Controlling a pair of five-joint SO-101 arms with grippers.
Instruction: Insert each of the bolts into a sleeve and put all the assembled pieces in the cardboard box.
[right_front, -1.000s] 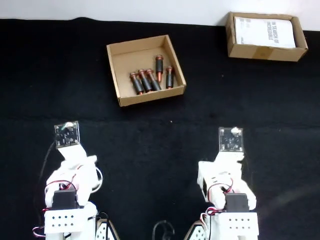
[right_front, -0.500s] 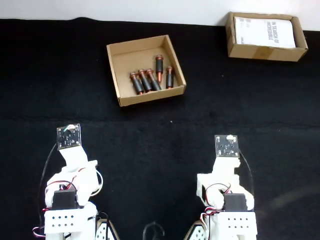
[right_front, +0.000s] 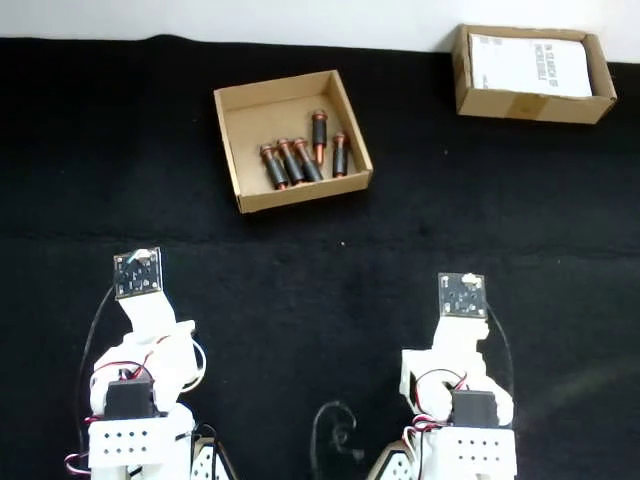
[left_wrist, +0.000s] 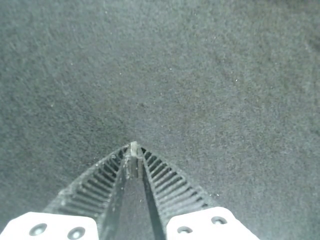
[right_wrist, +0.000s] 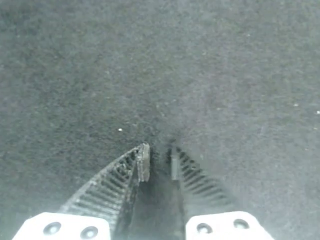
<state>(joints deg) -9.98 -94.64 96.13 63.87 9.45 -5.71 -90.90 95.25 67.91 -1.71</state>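
Observation:
The open cardboard box (right_front: 233, 150) sits on the black cloth at the back, left of centre. In it lie several assembled pieces (right_front: 303, 160), copper bolts in dark sleeves, side by side. Both arms are folded back near the front edge, far from the box: the left arm (right_front: 137, 274) at front left, the right arm (right_front: 462, 296) at front right. My left gripper (left_wrist: 133, 149) is shut, tips touching, over bare cloth with nothing in it. My right gripper (right_wrist: 159, 161) has a narrow gap between its fingertips and holds nothing.
A second cardboard box (right_front: 470, 95) holding a white printed sheet stands at the back right corner. A thin dark cable loop (right_front: 335, 440) lies between the two arm bases at the front. Black cloth (right_front: 320, 270) covers the table.
Both wrists have drawn back a little toward their bases, the right one more. The cable loop between the bases has shifted. The box and its pieces have not moved.

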